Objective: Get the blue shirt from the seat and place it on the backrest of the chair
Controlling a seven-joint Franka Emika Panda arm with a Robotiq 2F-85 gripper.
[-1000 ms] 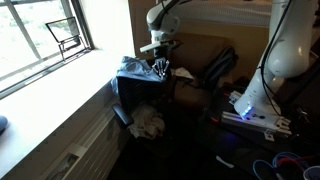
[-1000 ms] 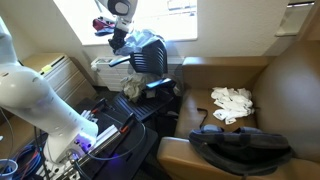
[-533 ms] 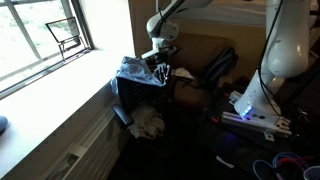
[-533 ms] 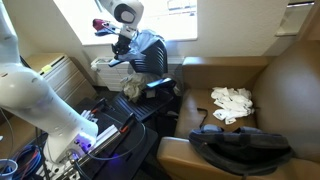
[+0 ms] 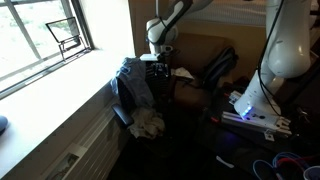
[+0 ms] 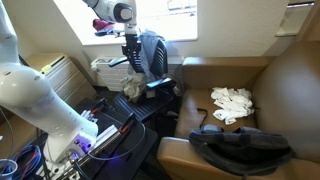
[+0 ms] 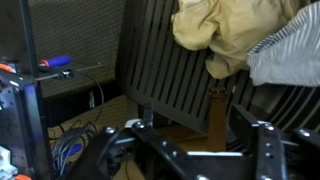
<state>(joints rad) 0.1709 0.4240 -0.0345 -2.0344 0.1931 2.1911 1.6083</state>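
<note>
Shirt (image 6: 152,50) now lower against backrest (image 7: 165,70), tool (image 6: 131,60) down beside it.

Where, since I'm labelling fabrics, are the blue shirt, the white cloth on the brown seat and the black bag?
blue shirt (image 6: 153,52), exterior view, middle of the draped fabric.
white cloth (image 6: 232,103), exterior view, centre of the pile.
black bag (image 6: 240,150), exterior view, its upper surface.

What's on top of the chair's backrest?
The blue shirt is draped over the top of the backrest, beside the open gripper. It covers the backrest's upper edge, so whatever lies beneath the cloth cannot be seen.
</note>
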